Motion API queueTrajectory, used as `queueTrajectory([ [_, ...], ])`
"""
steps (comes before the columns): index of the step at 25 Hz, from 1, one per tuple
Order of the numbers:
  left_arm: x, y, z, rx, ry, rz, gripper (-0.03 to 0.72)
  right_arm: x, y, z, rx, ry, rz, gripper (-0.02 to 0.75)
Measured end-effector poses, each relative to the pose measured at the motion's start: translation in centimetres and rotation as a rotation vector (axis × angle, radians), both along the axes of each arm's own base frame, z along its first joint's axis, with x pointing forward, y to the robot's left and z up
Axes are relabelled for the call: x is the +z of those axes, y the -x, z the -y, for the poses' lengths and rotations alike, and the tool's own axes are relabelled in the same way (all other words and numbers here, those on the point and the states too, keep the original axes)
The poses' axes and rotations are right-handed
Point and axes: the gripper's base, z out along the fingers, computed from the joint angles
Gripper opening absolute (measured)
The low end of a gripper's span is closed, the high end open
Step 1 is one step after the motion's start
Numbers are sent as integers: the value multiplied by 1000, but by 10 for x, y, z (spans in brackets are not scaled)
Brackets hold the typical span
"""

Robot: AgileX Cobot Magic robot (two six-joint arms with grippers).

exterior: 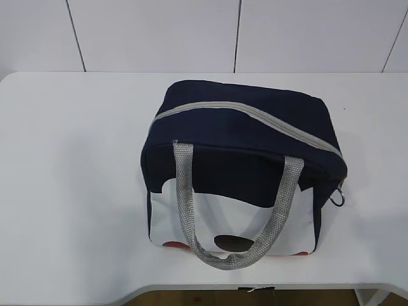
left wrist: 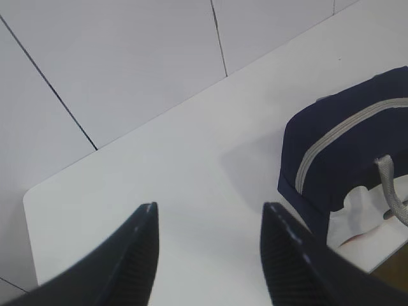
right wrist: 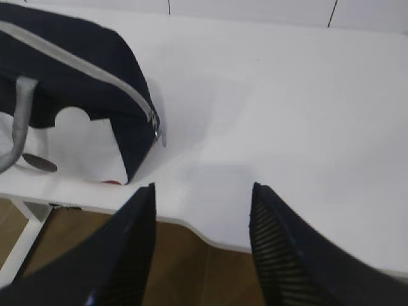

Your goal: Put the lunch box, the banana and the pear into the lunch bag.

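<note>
The navy-blue lunch bag point(exterior: 245, 150) stands in the middle of the white table, zipped shut, its grey zipper running across the top and the ring pull point(exterior: 338, 197) hanging at its right end. Its grey handles point(exterior: 245, 252) droop over the white front panel. The bag also shows in the left wrist view point(left wrist: 347, 143) and in the right wrist view point(right wrist: 70, 70). My left gripper point(left wrist: 209, 213) is open and empty, left of the bag. My right gripper point(right wrist: 203, 191) is open and empty, over the table's front edge right of the bag. The lunch box, banana and pear are out of view.
The white table point(exterior: 70, 159) ends at a front edge with a curved cut-out point(right wrist: 210, 233); brown floor point(right wrist: 191, 274) lies below it. A white panelled wall point(exterior: 159, 32) stands behind the table.
</note>
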Motion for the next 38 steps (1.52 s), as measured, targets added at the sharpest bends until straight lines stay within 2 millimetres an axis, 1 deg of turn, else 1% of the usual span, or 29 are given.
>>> queueTrajectory([
  [5, 0, 0, 0, -4, -11, 1, 386, -37, -16, -2, 0, 12, -120, 389],
  [8, 0, 0, 0, -7, -14, 3, 386, -55, -24, -3, 1, 17, -179, 389],
  [10, 0, 0, 0, -4, -19, 5, 386, -64, -26, -3, 3, 18, -202, 386],
  [16, 0, -1, -2, 7, -32, 10, 384, -86, -33, -5, 11, 8, -178, 342],
  [20, 0, -1, -2, 12, -38, 13, 384, -91, -36, -6, 19, -4, -153, 335],
  [38, -1, -2, -6, 45, -82, 17, 382, -90, -36, -6, 19, -5, -141, 333],
])
